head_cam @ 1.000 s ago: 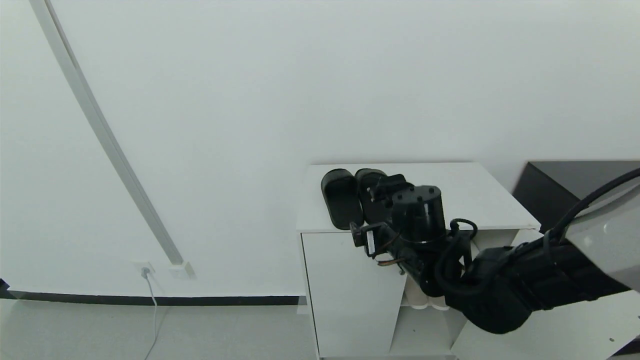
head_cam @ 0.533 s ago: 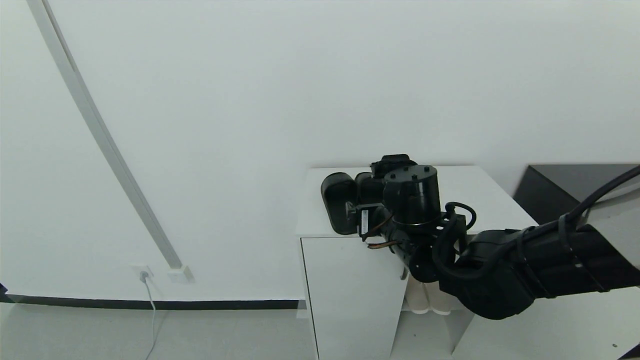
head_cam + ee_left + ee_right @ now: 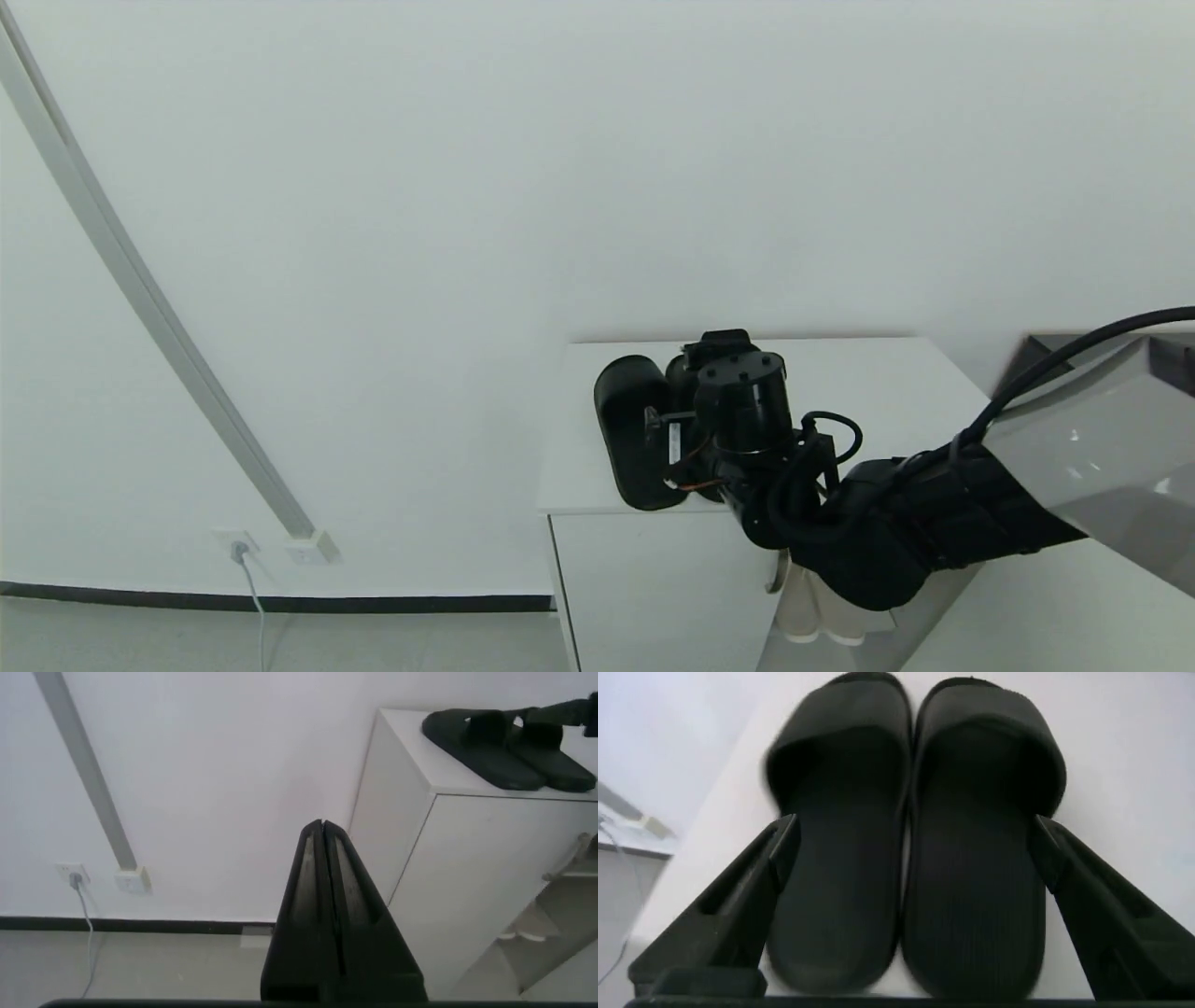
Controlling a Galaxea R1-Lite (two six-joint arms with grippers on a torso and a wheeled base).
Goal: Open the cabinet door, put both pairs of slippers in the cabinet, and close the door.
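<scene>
The step in hand is picking up the black slippers [image 3: 635, 434]; they lie side by side, touching, on the cabinet top [image 3: 868, 383], near its left front corner. My right fingers [image 3: 775, 859] are spread wide, one outside each slipper, so the pair sits between them; they are not yet pressing on the slippers, as far as I can tell. My left fingers [image 3: 322, 859] are pressed flat together, holding nothing; they hang low, well apart from the cabinet [image 3: 653, 597], out to its left, pointed towards the wall. The right half of the cabinet stands open, with the shelves [image 3: 551, 933] bare to see, so I judge the door step done. Two pale shapes [image 3: 822, 611] stand just inside the opening; they may be the other pair, but I cannot be sure. The next move calls for closing the right fingers evenly, so both slippers squeeze against each other and lift as one; too shallow a hold and the outer one could slip free; then the pair must come off the top, down, and into the open side.
</scene>
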